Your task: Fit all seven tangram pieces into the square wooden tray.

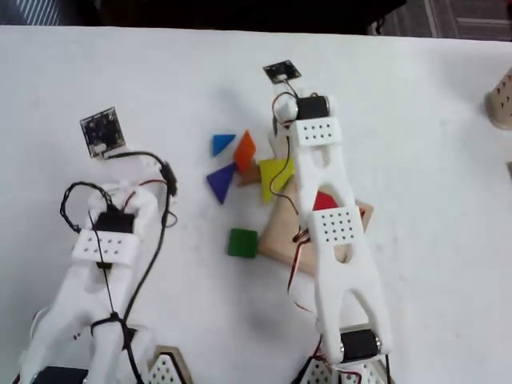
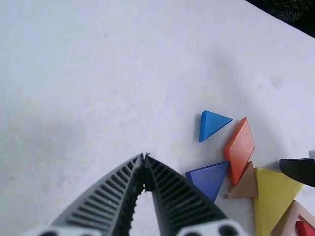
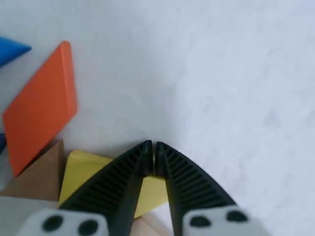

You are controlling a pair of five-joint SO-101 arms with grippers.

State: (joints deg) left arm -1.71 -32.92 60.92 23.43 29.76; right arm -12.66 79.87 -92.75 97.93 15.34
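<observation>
**A:** How did the jaws stand?

**B:** Both pairs were pressed together, holding nothing. The right gripper [image 3: 153, 146] had its tips at the edge of the yellow triangle [image 3: 81, 164]. The left gripper [image 2: 144, 158] hung over bare table [image 2: 74, 73], apart from the pieces.

**A:** And round about?

**B:** Seen from above, the tan triangle [image 1: 250, 174] touched the yellow one at nine o'clock. The orange parallelogram [image 1: 245, 150] lay at eleven. The wooden tray [image 1: 276, 232] sat at five, with a red piece [image 1: 322, 201] inside.

**A:** The danger?

**B:** A push with closed jaws could, I'd judge, drive the yellow triangle into its neighbours and scatter them. It could also jam it against the tray's rim.
</observation>
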